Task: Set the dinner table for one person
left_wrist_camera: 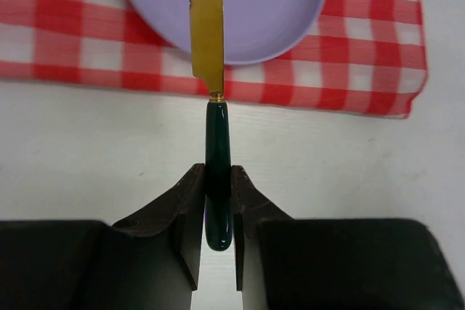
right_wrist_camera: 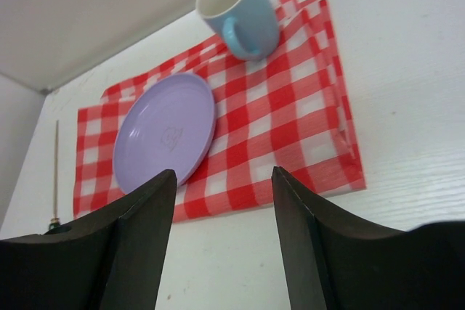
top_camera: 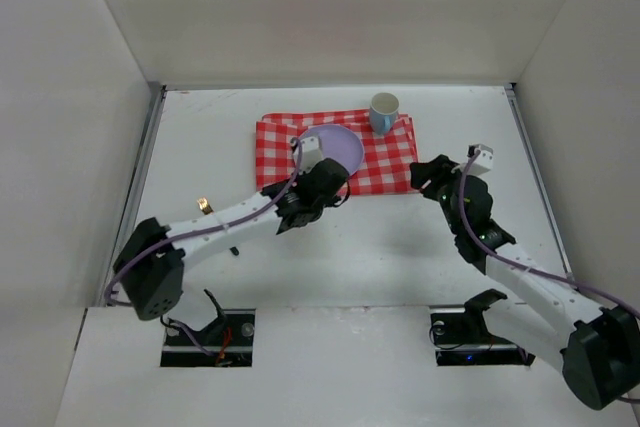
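The dinner table (top_camera: 400, 247) is the broad white surface under both arms, boxed in by white walls, with a thin metal rail (top_camera: 147, 172) along each side. A red-and-white checked cloth (top_camera: 385, 162) lies at the far middle, with only a narrow strip of bare table between its far edge and the back wall. A lavender plate (top_camera: 345, 145) sits on the cloth's left half. A light blue mug (right_wrist_camera: 240, 12) stands upright at the cloth's far right corner, its handle turned toward the arms. The left gripper (left_wrist_camera: 216, 179) is clamped on the dark green handle of a knife (left_wrist_camera: 217, 136). The handle hangs over bare table just on the near side of the cloth's edge, and the gold serrated blade reaches across that edge and over the plate's near rim; whether the blade touches the plate cannot be told. The right gripper (right_wrist_camera: 224, 179) has its fingers spread with nothing between them, beside the cloth's near right corner and pointing toward the plate and mug. The cloth's right edge is rumpled and folded. Wide bare table lies to the left and right of the cloth, and across the near band up to the arm bases. A small gold-coloured object (top_camera: 203, 205) lies on the left side, too small to identify.
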Action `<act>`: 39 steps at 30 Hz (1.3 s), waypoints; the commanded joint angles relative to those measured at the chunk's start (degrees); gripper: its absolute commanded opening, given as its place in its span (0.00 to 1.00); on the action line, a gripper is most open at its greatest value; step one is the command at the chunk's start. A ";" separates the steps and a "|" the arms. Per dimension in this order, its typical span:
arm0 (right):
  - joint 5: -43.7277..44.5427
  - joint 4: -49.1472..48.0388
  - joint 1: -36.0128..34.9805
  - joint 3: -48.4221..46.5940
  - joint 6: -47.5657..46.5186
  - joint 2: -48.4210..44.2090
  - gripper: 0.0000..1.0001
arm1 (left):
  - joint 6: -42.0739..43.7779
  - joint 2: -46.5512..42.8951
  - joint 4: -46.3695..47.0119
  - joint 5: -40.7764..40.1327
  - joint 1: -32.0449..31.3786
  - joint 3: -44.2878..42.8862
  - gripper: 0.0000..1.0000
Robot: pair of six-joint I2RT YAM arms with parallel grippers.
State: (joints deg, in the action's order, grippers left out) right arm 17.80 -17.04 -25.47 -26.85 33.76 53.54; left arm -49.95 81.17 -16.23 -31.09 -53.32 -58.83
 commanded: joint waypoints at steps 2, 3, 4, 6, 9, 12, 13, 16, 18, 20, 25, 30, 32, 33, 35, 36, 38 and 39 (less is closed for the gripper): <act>1.54 -2.47 2.84 1.19 2.98 -2.47 0.61 | 5.91 9.51 8.49 3.75 -0.69 -11.37 0.00; 1.36 -2.56 3.11 1.45 3.42 -2.47 0.61 | 6.53 12.41 8.76 4.19 -0.60 -14.27 0.00; 1.36 -2.65 3.46 1.54 3.77 -2.47 0.61 | 6.88 14.61 8.76 4.63 -0.43 -16.47 0.00; 0.75 -2.48 3.55 1.54 4.03 -2.74 0.61 | 7.50 20.14 8.85 6.56 0.01 -21.65 0.00; 0.56 -2.39 3.28 1.71 4.12 -4.31 0.61 | 7.24 27.35 8.32 8.41 0.89 -27.90 0.00; 0.57 -2.39 3.90 2.15 4.38 -5.11 0.61 | 7.24 33.42 6.74 9.82 1.51 -33.61 0.00; 0.22 -2.39 3.99 2.15 4.47 -5.37 0.61 | 7.33 34.75 6.39 9.91 1.60 -34.85 0.00; 0.74 -2.39 3.72 2.24 4.48 -5.99 0.61 | 7.07 38.88 5.77 10.35 2.12 -38.72 0.00; 0.39 -2.47 4.25 2.42 4.56 -5.99 0.61 | 6.98 40.99 4.63 10.26 2.39 -41.09 0.00; -0.05 -2.39 4.34 2.33 4.83 -5.55 0.61 | 6.98 42.67 4.19 10.26 2.65 -42.59 0.00; -0.39 -3.09 4.25 2.24 4.91 -4.41 0.62 | 6.62 46.80 3.75 10.44 3.53 -46.10 0.00; -0.84 -3.18 4.16 1.80 4.39 -3.09 0.62 | 6.10 49.44 3.31 10.09 4.32 -48.83 0.00; -1.36 -3.18 4.51 1.89 4.91 -2.91 0.62 | 6.10 50.49 2.52 9.91 4.50 -50.24 0.00; -1.54 -3.18 4.60 1.89 4.83 -2.83 0.62 | 5.92 50.84 2.34 9.82 4.59 -50.42 0.00; -1.63 -3.18 4.60 1.89 4.83 -2.83 0.62 | 5.40 51.46 2.43 10.00 4.85 -50.51 0.00; -1.46 -3.18 4.51 1.89 4.83 -2.83 0.63 | 4.87 51.90 2.26 10.43 5.02 -50.59 0.00; -1.63 -3.18 4.69 1.89 4.91 -2.56 0.63 | 4.25 52.25 2.25 11.23 5.29 -50.51 0.01; -1.63 -3.18 4.78 1.89 4.91 -2.56 0.63 | 3.99 52.25 2.25 11.32 5.38 -50.33 0.02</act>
State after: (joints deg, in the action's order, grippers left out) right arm 16.84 -17.19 -21.32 -24.60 38.33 50.76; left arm -44.97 133.78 -13.15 -21.23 -48.34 -106.87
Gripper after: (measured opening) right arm 0.628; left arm 0.141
